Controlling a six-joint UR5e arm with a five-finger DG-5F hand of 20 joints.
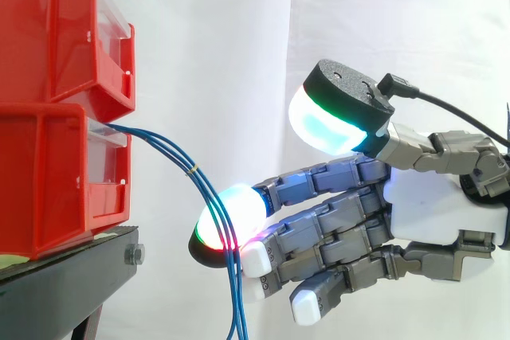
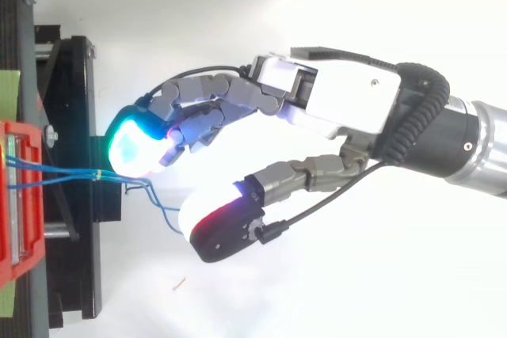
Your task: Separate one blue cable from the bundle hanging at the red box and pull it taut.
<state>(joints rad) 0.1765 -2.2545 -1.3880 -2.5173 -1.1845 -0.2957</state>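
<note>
From my screen the blue cables [image 1: 171,151] leave the front of the lower red bin [image 1: 48,173] at the left of the side view; where they start inside it is hidden. They slope down to the right through a small yellow tie [image 1: 192,170], then drop and are cut off at the bottom edge, so I cannot see their ends. I count about three strands, though they run too close together to be sure.

The hand [image 1: 430,205] reaches in from the right with its fingers stretched out and its thumb [image 1: 327,121] lifted well apart; it is not clamped on anything. The cables cross in front of one glowing fingertip [image 1: 235,211]; I cannot tell whether they touch it or which strand lies nearest.

In the top view that fingertip [image 2: 135,144] covers part of the bundle, and thin loops of cable [image 2: 158,205] show below it.

The black stand [image 1: 72,276] runs off the lower left corner; the upper red bin [image 1: 48,29] is cropped at the top. The white curtain [image 1: 223,53] leaves open room between the bins and the hand.
</note>
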